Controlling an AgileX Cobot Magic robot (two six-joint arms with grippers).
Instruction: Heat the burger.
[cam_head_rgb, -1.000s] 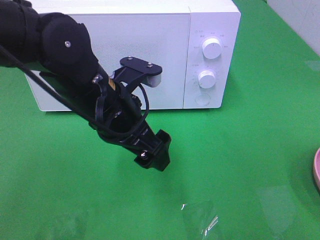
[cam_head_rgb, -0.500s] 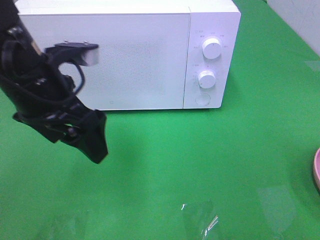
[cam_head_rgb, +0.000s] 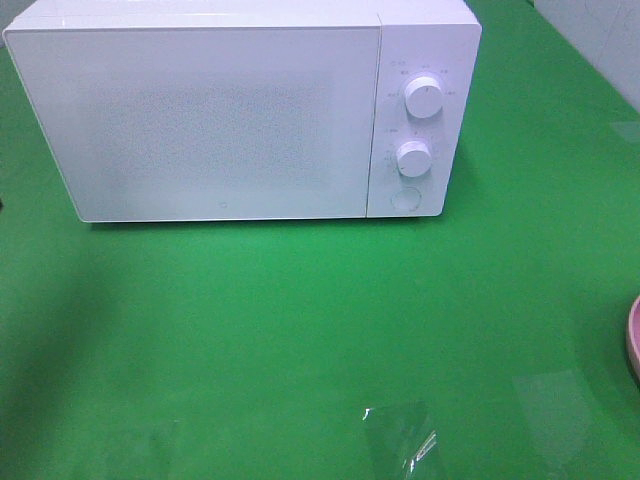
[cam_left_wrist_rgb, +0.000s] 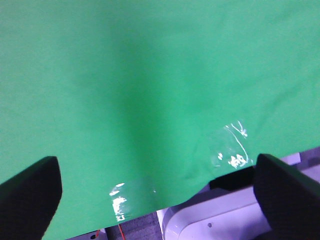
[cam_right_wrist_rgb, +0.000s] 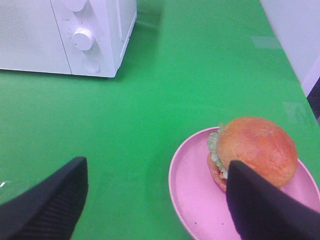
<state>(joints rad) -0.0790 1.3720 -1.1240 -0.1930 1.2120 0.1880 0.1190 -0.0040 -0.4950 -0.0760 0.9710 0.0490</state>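
While the burger (cam_right_wrist_rgb: 252, 150) sits on a pink plate (cam_right_wrist_rgb: 192, 195) on the green surface (cam_right_wrist_rgb: 165, 95), the right claw (cam_right_wrist_rgb: 156, 200) hangs above and just short of it with its jaws spread wide and nothing between them. One dark finger (cam_right_wrist_rgb: 47, 200) of that claw shows well to the side of the plate, over bare green; the other finger (cam_right_wrist_rgb: 265, 205) overlaps the near edge of the plate and part of the bun in the wrist view, though whether it touches either cannot be told from here. The burger lies toward the far side of the plate from the claw, its glossy orange-brown bun on top, with frilly green lettuce and a darker layer showing underneath. Beyond the right claw, well apart from the plate, stands a white microwave (cam_head_rgb: 230, 110) with its door closed, two round knobs (cam_head_rgb: 424, 97) one above the other on its control panel and a round button (cam_head_rgb: 404, 198) below them.

The left claw (cam_left_wrist_rgb: 159, 192) is also open and empty, both dark fingertips (cam_left_wrist_rgb: 30, 192) standing far apart at the edges of its wrist view. Past it lies bare green cloth with patches of clear glossy tape (cam_left_wrist_rgb: 232, 150) close to the cloth's edge, and beyond that edge a pale grey moulded part (cam_left_wrist_rgb: 210, 220). In the high view neither claw appears; only a sliver of the plate shows at the right edge.
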